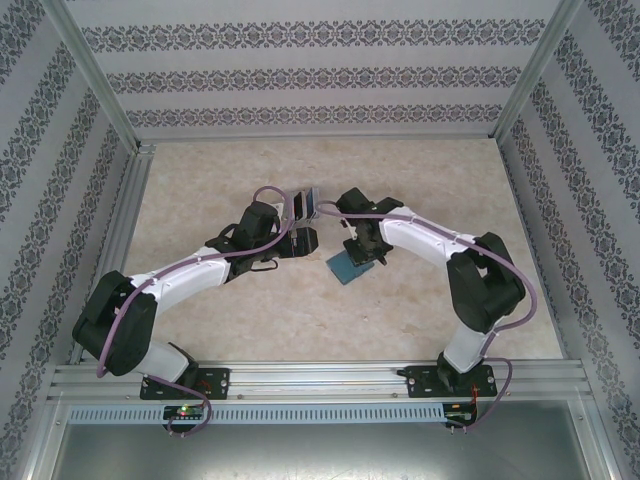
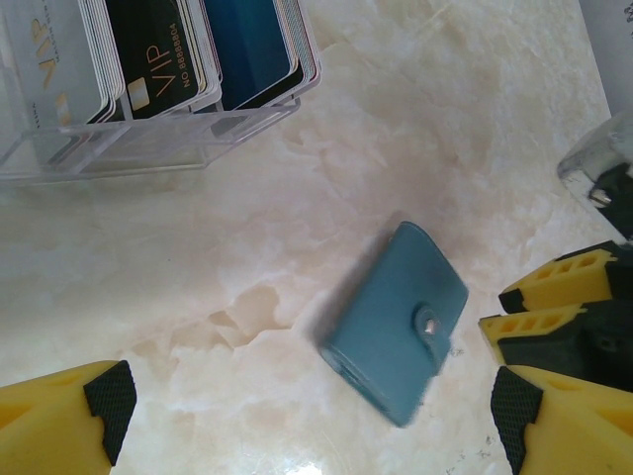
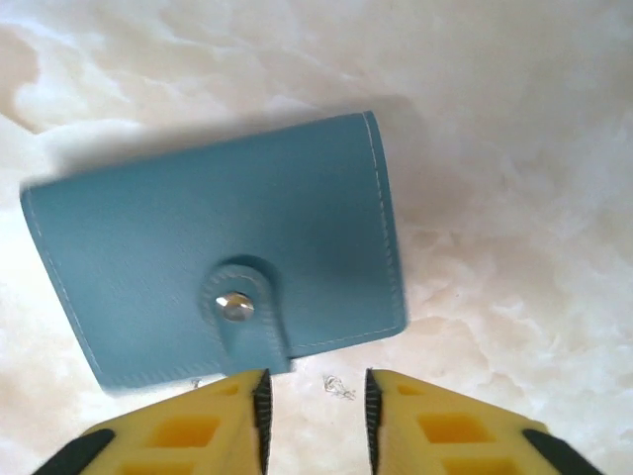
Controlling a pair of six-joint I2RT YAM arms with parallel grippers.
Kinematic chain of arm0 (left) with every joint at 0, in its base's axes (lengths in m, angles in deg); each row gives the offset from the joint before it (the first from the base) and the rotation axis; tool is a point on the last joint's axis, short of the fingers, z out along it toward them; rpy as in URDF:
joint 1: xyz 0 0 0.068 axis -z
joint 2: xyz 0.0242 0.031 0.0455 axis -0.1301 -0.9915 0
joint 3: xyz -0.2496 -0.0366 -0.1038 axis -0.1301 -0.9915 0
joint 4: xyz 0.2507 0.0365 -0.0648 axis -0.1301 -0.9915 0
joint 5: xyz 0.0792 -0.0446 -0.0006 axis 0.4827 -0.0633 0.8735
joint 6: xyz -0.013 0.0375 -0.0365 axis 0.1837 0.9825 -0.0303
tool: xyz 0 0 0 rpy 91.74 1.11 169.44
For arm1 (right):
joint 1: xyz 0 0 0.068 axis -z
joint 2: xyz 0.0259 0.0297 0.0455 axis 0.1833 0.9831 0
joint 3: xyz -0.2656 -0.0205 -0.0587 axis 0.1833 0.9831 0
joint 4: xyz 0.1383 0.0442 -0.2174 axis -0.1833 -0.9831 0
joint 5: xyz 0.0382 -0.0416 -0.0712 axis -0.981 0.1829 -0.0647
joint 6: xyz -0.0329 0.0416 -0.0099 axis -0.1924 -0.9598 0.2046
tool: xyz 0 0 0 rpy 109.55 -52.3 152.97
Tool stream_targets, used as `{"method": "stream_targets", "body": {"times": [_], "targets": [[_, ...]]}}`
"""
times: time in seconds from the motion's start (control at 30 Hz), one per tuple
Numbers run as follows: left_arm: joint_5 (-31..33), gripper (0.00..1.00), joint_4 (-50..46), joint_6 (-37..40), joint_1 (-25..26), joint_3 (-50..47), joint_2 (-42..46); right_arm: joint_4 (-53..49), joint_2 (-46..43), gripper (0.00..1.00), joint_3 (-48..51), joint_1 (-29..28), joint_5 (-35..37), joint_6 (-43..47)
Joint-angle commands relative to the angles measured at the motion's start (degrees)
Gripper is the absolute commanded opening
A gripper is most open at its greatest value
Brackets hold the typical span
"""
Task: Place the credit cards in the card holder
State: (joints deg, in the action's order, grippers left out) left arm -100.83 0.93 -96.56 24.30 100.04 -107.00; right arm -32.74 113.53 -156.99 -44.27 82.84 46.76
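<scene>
Currently the card holder (image 1: 346, 267) lies flat and closed on the worktop (image 1: 250, 310), near the middle, with its flap fastened by a metal snap (image 3: 234, 307). The right claw (image 1: 366, 254) hangs just over the holder's far edge. In the right wrist view its two yellow fingers (image 3: 188, 430) stand a little apart with nothing between them, and the rounded end of the flap sits just in front of the gap. Whether the fingers touch the holder cannot be told.

The left claw (image 2: 312, 421) is spread wide and grips nothing. From its wrist camera the card holder lies ahead of it, tilted, closer to the right-hand finger, and apart from both. The yellow tips of the right claw show at that view's right edge, just beside the holder.

The cards (image 2: 163, 49) stand upright in the slots of a clear stand (image 2: 148, 148), which sits on the worktop beyond the left claw and apart from the card holder. A black card, a blue card (image 2: 252, 45) and several pale ones can be made out.
</scene>
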Motion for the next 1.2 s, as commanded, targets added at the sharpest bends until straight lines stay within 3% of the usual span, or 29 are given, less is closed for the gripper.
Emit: {"method": "stream_targets", "body": {"times": [0.0,0.4,0.87,0.93,1.03,1.07,1.17], "targets": [[-0.2,0.95,0.5,-1.0,-0.5,-0.2,0.6,-1.4,3.7,0.38,-2.1,0.3,-0.8,-0.6],[0.5,0.95,0.0,-1.2,-0.8,-0.9,1.8,-3.0,9.8,0.40,-8.5,-1.3,-2.5,0.2],[0.6,0.95,-0.3,-0.7,-1.2,-1.1,1.7,-2.3,13.7,0.38,-8.7,-2.6,-3.2,-1.3],[0.8,0.95,-0.2,-0.6,-1.4,-1.4,1.8,-2.6,14.7,0.32,-8.3,-2.6,-2.4,-1.2],[1.0,0.95,-0.4,-0.8,-1.5,-1.5,2.1,-3.2,15.0,0.04,-8.2,-2.6,-1.2,-1.4],[0.9,0.95,-0.1,-0.9,-1.5,-1.7,2.1,-2.8,14.3,0.00,-7.8,-2.6,-1.1,-1.4],[0.5,0.95,-0.1,-0.7,-1.5,-1.6,1.9,-1.6,11.3,0.00,-7.3,-2.7,-1.2,-0.9]]}}
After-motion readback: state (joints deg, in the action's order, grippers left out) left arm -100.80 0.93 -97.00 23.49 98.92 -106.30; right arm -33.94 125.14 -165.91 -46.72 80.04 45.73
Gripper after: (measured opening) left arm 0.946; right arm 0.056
